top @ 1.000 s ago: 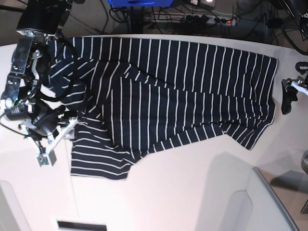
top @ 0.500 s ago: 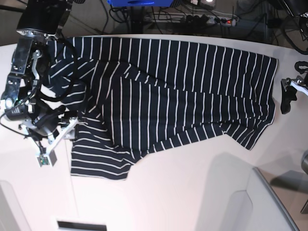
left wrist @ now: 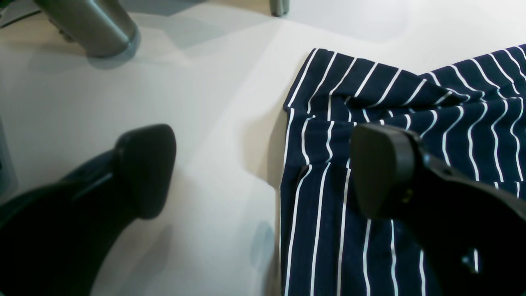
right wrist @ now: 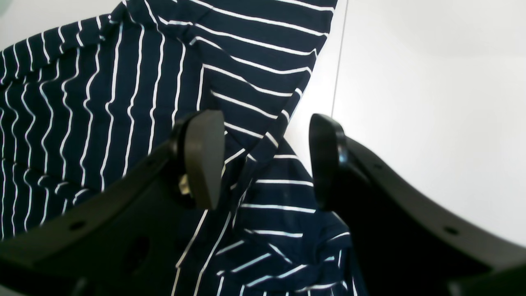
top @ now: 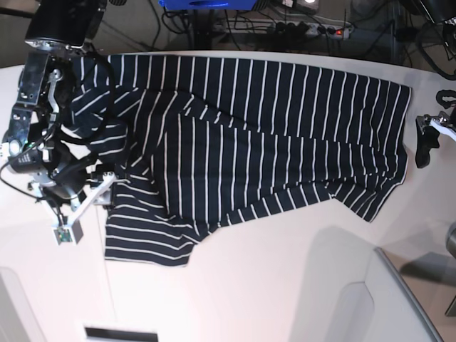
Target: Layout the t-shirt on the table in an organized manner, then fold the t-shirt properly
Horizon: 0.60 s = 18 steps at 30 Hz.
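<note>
Between the earlier base pictures and this one, almost nothing has moved: the right arm's upper links have shifted a little at the left of the scene, and the shirt and the other arm lie as they did.

The table point(top: 285, 285) is bare white across its near half. The t-shirt point(top: 256, 135) is spread along the far half with its long axis running left to right, from the far-left corner under the right arm to a hem edge at the far right. It is not flat: a diagonal fold crosses the middle, and a flap with crosswise stripes hangs toward the near left.

The right gripper point(top: 89, 196) sits at the shirt's left end. In its wrist view the right gripper point(right wrist: 263, 160) has its jaws parted and empty, astride a bunched ridge of cloth that lies just below and between the fingertips point(right wrist: 203, 158); I cannot tell whether they touch it.

The left gripper point(top: 427, 146) is small at the right edge, just beside the shirt's right border. From its wrist camera the left gripper point(left wrist: 263, 172) is spread wide and holds nothing: one finger is over bare table, the other over striped cloth, so the shirt's edge runs between them.

Both arms are close to an end of the shirt, the right directly over a wrinkle. I judge that the next move turns on pinching the two ends and drawing them apart along the long axis to flatten the fold.
</note>
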Motion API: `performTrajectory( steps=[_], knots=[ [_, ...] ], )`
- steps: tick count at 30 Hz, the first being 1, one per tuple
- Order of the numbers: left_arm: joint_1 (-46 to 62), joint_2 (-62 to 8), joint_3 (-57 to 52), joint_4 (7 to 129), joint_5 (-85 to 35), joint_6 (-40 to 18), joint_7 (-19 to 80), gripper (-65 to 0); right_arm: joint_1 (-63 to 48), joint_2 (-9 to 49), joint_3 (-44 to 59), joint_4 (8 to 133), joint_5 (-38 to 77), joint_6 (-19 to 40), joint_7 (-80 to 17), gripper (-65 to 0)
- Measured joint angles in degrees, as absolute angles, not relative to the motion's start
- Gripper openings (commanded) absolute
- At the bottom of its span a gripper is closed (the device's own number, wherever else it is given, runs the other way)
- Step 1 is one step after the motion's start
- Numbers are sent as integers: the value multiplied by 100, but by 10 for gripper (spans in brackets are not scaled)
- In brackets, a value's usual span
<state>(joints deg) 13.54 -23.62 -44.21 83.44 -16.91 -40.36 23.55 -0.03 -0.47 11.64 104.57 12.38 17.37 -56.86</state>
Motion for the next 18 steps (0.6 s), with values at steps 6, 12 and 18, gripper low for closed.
performTrajectory(
  steps=[6,12,18],
  knots=[
    [1354,-2333,-4421,8348,-1682,-4036,2375,0,45,-47,1164,10457,1238,1737,-5684,-344],
    [1341,-2335,-4421,8348,-1686,-4036,2375,0,115,-67,1164,10457,1238,1734,-5680,-344],
    [1321,-2342,-4346,8348,-1695,-4029,2370,0,108,-64,1164,10457,1238,1734,-5677,-344]
  ],
)
